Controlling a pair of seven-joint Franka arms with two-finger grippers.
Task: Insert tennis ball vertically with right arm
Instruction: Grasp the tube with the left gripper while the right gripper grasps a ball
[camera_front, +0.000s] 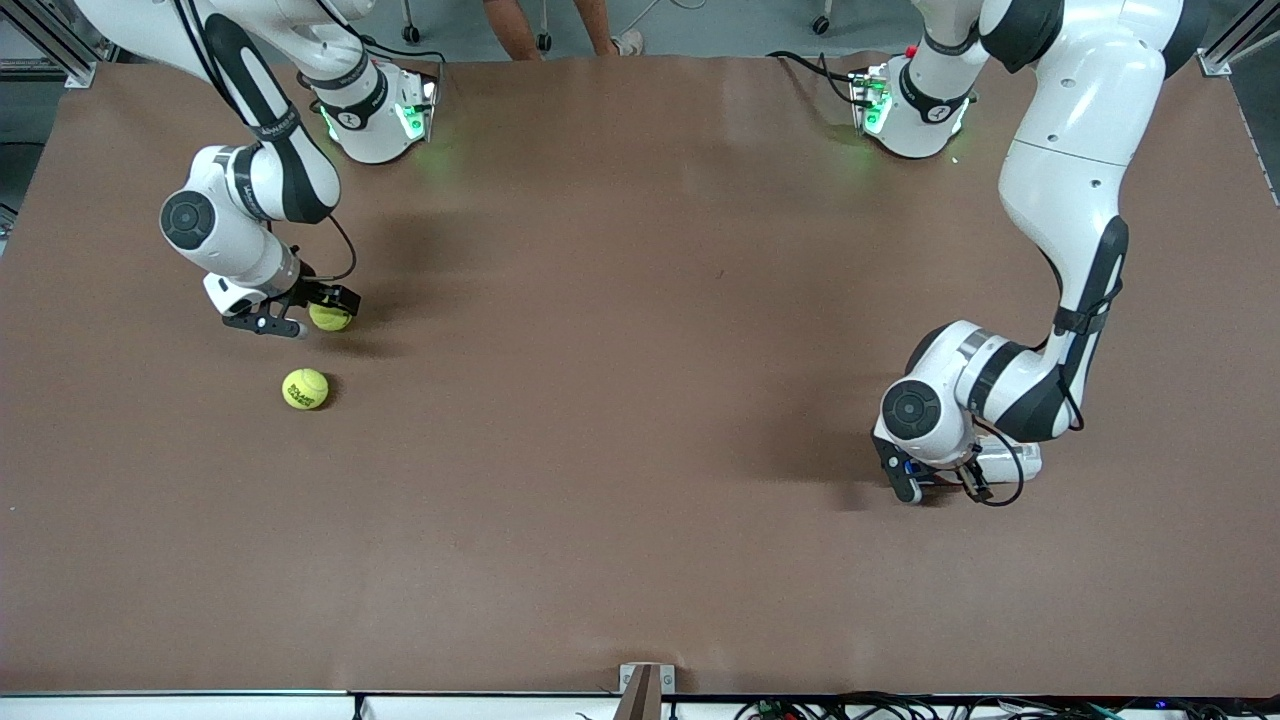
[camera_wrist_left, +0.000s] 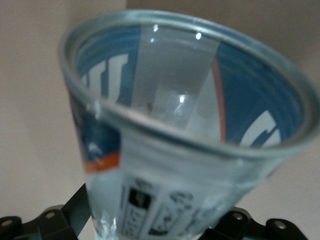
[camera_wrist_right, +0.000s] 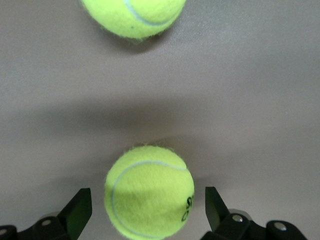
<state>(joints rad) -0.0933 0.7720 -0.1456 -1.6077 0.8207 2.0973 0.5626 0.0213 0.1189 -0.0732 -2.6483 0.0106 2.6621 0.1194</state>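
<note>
A yellow tennis ball (camera_front: 331, 318) lies on the brown table (camera_front: 640, 420) toward the right arm's end. My right gripper (camera_front: 321, 314) is low over it, open, with one finger on each side and a gap on both sides. The right wrist view shows this ball (camera_wrist_right: 149, 192) between the open gripper (camera_wrist_right: 149, 212). A second tennis ball (camera_front: 305, 388) lies nearer the front camera and also shows in the right wrist view (camera_wrist_right: 132, 17). My left gripper (camera_front: 937, 484) is open at a clear plastic ball can (camera_wrist_left: 180, 125) with a blue label, its open mouth showing. In the front view the can (camera_front: 1008, 462) is mostly hidden under the wrist.
The left arm is low over the table toward its own end. Both arm bases (camera_front: 380, 120) stand along the table edge farthest from the front camera. A small bracket (camera_front: 645, 685) sits at the edge nearest that camera.
</note>
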